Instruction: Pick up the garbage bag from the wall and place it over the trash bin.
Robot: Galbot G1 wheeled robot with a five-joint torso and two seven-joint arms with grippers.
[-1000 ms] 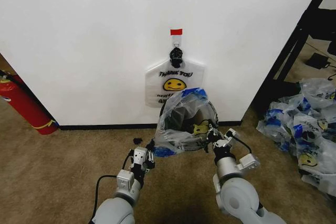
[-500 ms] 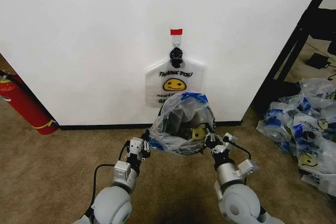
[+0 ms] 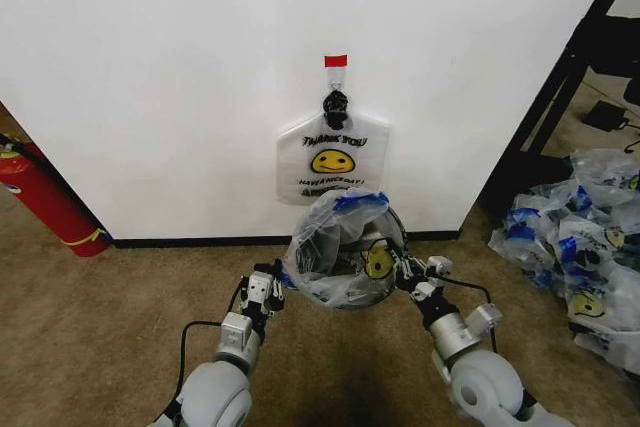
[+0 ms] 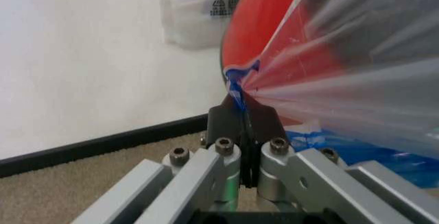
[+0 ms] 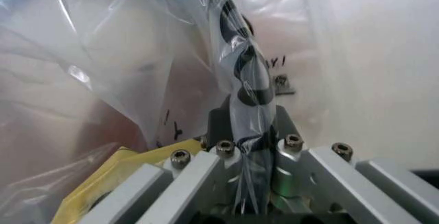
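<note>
Left gripper [image 3: 272, 285] and right gripper [image 3: 408, 270], head view: each pinching one side of the garbage bag [image 3: 340, 247], stretched open over the trash bin [image 3: 345, 299] below the wall [image 3: 160, 77].

Left wrist view: jaws clamped tight on the bag's blue-edged rim, red bin base visible through the film.

Right wrist view: jaws shut on bunched plastic.

Recommended: lower both sides evenly, keep tension equal, avoid tearing the film.
</note>
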